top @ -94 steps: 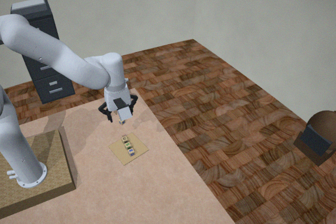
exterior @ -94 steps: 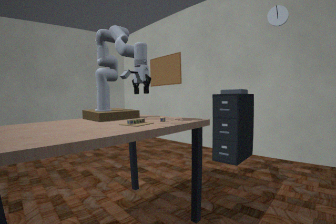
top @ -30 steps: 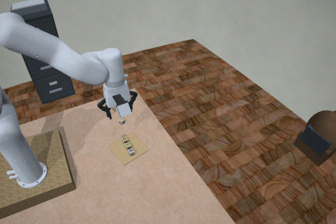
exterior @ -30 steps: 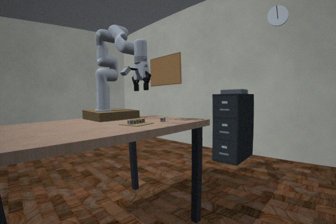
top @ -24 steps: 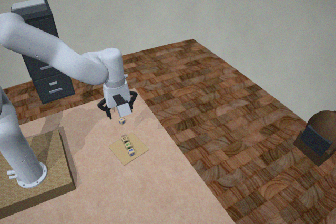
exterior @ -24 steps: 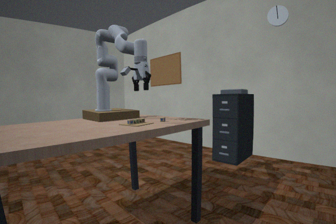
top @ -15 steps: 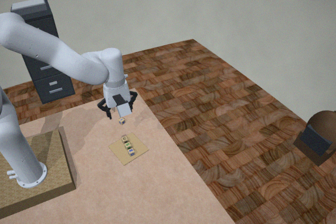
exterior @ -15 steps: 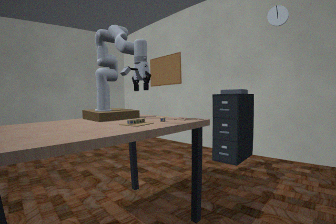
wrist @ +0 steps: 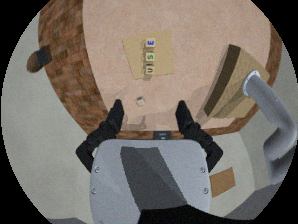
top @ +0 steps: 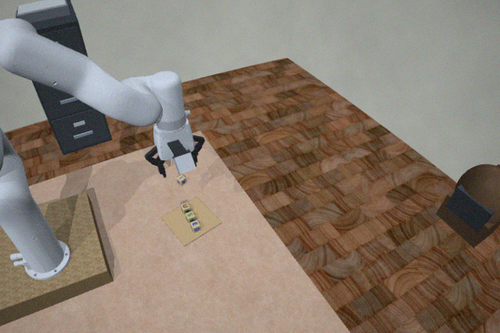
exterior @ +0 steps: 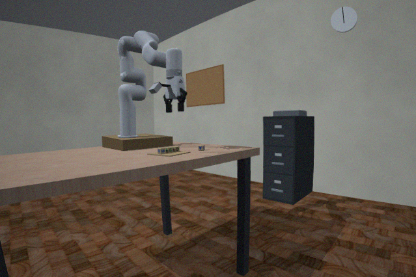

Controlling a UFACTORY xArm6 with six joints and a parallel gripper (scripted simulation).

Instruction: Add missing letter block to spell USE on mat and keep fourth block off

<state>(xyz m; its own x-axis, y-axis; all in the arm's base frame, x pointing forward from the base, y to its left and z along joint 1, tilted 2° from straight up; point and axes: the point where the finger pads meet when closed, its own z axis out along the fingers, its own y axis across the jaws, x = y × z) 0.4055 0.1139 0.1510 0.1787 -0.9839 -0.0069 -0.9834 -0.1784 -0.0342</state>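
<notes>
A tan mat point(top: 178, 227) point(exterior: 155, 154) point(wrist: 136, 60) lies on the table. Three letter blocks lie on it in a close row: U point(top: 185, 206), S point(top: 190, 215) point(wrist: 150, 58) and E point(top: 196, 225) point(wrist: 150, 43). In the exterior view the row point(exterior: 168, 150) shows from the side. A fourth block point(top: 181, 180) point(exterior: 200, 147) point(wrist: 140, 102) lies off the mat on the bare table. My gripper point(top: 178, 167) point(exterior: 174, 106) point(wrist: 150, 106) is open and empty. It hangs high above the table, roughly over the fourth block.
The light wooden table point(top: 219, 294) point(exterior: 68, 169) ends close to the right of the mat. The robot's base stands on a brown pedestal point(top: 89, 235) point(exterior: 136, 142) point(wrist: 229, 76). A dark filing cabinet point(top: 75, 117) point(exterior: 288, 156) stands on the floor beyond the table.
</notes>
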